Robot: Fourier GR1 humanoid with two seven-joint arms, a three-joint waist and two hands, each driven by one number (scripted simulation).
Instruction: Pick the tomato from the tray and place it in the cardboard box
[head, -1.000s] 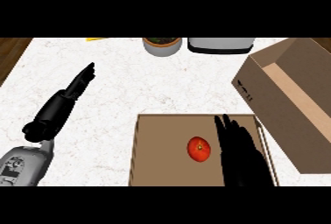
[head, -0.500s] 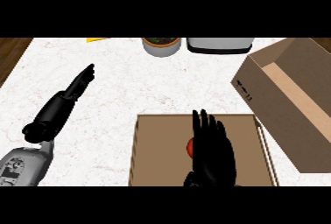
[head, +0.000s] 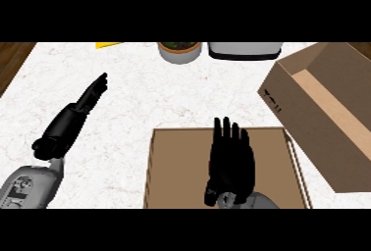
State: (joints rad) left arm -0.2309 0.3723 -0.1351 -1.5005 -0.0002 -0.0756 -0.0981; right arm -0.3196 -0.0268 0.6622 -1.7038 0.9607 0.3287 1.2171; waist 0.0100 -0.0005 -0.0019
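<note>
Right hand (head: 230, 162) apparently hides tomato on tray (head: 170, 171).

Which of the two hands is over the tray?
The right hand: it lies flat over the tray, fingers straight. The left hand is over the bare counter, apart from the tray.

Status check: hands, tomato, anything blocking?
Right hand open, flat over tray. Tomato hidden beneath it. Left hand open, resting on counter. Box path unobstructed.
</note>
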